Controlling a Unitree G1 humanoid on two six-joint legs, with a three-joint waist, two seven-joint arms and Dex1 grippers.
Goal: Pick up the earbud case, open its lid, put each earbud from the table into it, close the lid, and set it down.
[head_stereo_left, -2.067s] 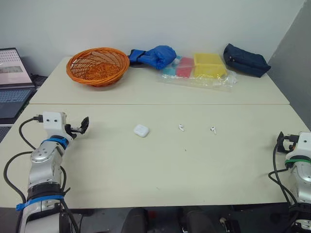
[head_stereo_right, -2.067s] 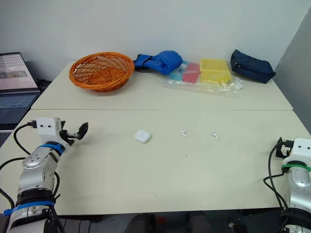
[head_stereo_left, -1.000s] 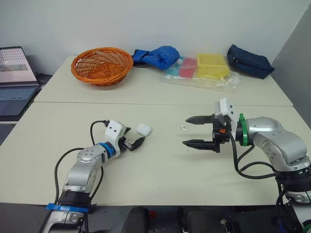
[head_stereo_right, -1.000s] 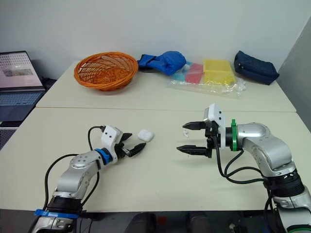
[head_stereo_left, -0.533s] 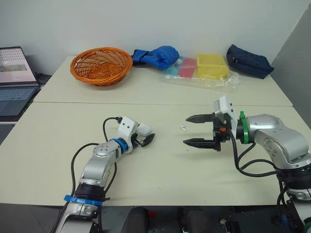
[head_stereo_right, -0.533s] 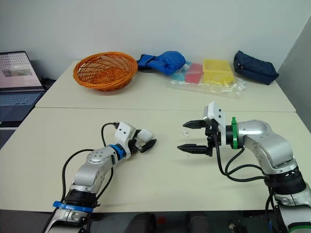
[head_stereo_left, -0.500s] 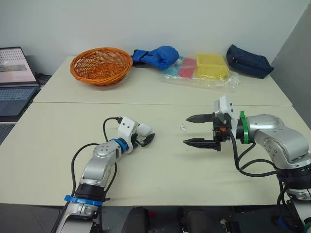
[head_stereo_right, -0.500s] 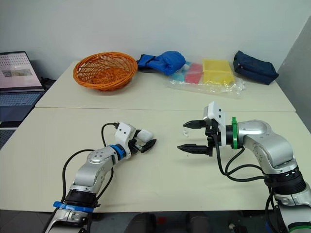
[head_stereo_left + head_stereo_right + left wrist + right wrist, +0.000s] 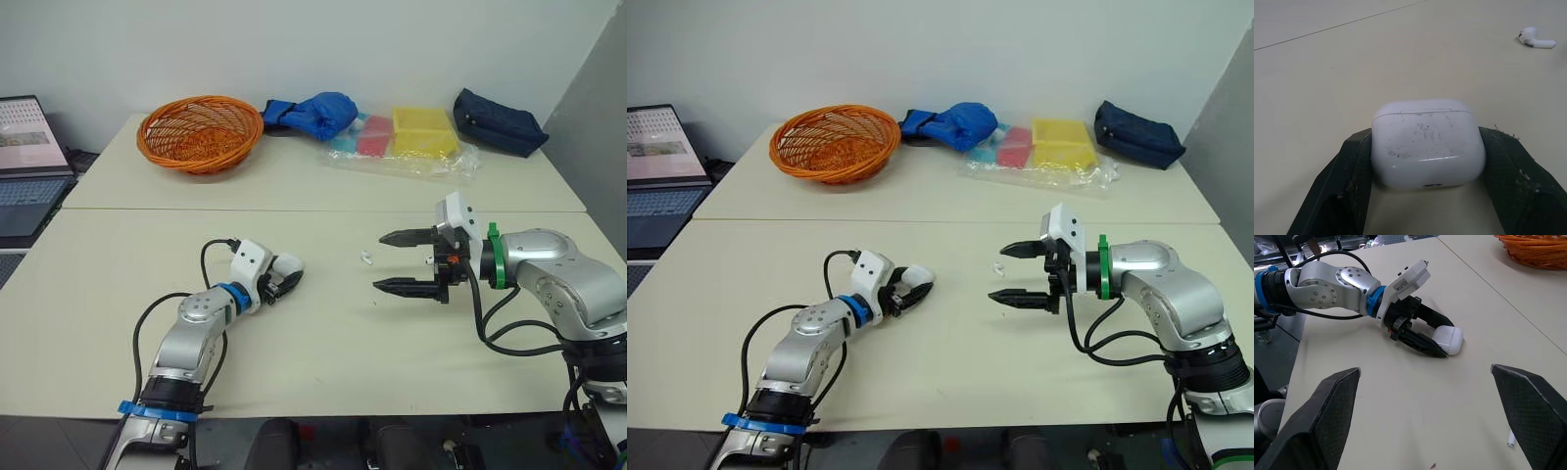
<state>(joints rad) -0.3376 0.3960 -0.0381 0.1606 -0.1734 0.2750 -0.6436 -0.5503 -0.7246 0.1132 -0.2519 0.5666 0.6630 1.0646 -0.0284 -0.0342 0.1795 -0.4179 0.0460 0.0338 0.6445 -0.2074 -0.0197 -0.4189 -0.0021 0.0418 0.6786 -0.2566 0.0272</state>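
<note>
The white earbud case [image 9: 1427,142] lies on the cream table [image 9: 323,343], left of centre, lid closed. My left gripper [image 9: 285,280] is shut on it, one black finger [image 9: 1349,171] pressed against each side. The right wrist view shows the same hold on the case [image 9: 1448,339]. One white earbud [image 9: 365,258] lies on the table just right of the case. My right gripper [image 9: 380,261] hovers to the right of that earbud, open wide with nothing between its fingers [image 9: 1337,406]. I can just see a second earbud farther right on the table; the right gripper partly hides it.
At the back of the far table stand an orange wicker basket [image 9: 199,131], a blue bag [image 9: 313,113], yellow and red boxes in clear plastic [image 9: 423,132] and a dark pouch [image 9: 497,121]. A laptop [image 9: 24,157] sits at the far left.
My left gripper has closed its fingers onto the case. The right gripper has stayed open and has moved in from the right edge of the table. The camera has shifted slightly.
</note>
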